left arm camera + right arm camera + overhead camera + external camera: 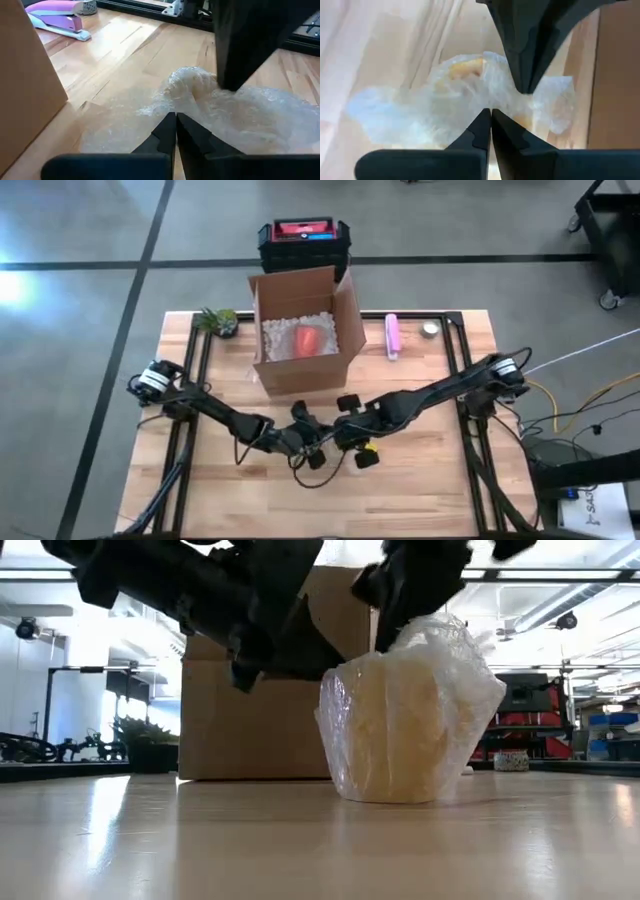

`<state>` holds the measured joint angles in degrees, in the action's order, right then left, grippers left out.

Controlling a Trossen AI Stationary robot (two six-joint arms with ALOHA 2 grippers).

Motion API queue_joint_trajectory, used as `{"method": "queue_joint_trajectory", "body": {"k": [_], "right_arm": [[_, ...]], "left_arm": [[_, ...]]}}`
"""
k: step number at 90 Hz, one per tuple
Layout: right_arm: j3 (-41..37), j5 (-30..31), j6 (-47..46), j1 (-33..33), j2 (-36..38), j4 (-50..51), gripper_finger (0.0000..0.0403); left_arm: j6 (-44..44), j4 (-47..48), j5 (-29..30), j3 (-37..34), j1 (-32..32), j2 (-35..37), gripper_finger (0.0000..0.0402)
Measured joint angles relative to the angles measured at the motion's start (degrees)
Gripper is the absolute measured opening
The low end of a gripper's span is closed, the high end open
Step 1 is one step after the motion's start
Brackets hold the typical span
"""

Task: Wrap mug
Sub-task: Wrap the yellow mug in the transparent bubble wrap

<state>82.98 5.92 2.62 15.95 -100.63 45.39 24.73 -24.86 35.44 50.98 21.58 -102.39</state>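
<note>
A pale yellow mug (400, 735) stands upright on the table, bundled in clear bubble wrap (445, 670) that is bunched up above its rim. In the high view both arms meet over it at the table's middle, and it is mostly hidden there. My left gripper (175, 120) is shut on the wrap at the bundle's left upper side. My right gripper (490, 116) is shut on the bunched wrap at the top (425, 625). My left gripper pinches a gathered fold of the bubble wrap (176, 102) between its two fingers, slanting in from the table's left. The wrap lies bunched and slack around the standing mug. My right gripper pinches the bunched top of the wrap (487, 100) between its two fingers, coming from above and the right. The bundle rests with its base on the table.
An open cardboard box (300, 330) with packing peanuts and a red thing stands just behind the bundle. A pink stapler (393, 336) and a small round tin (430, 330) lie far right, a small plant (220, 320) far left. Bare wood lies toward the near edge.
</note>
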Motion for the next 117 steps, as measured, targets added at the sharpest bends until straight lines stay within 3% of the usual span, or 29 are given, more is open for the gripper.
{"method": "queue_joint_trajectory", "body": {"k": [17,27,51,74,89,117], "right_arm": [[-0.9,6.0,-0.6,-0.1,-1.9,-4.2,0.0000],[-1.6,3.5,-0.1,-0.1,-5.4,-5.1,0.0000],[-2.1,4.0,-0.1,-0.1,-10.5,-6.1,0.0000],[1.6,1.7,-0.1,1.0,-3.1,0.7,0.0000],[1.3,-5.7,-2.0,1.3,-0.4,-1.2,0.0000],[0.7,-3.5,-0.8,1.0,-9.3,-1.6,0.0000]], "left_arm": [[0.3,0.0,0.0,0.0,0.0,0.0,0.0000],[0.3,0.0,-0.1,0.0,0.0,0.0,0.0000],[0.2,0.0,-0.3,0.0,0.0,-0.1,0.0000],[0.2,0.0,-0.2,0.0,0.0,-0.1,0.0000],[0.2,0.0,-0.2,0.0,0.0,-0.1,0.0000],[0.2,0.0,-0.4,0.0,0.0,-0.1,0.0000]]}}
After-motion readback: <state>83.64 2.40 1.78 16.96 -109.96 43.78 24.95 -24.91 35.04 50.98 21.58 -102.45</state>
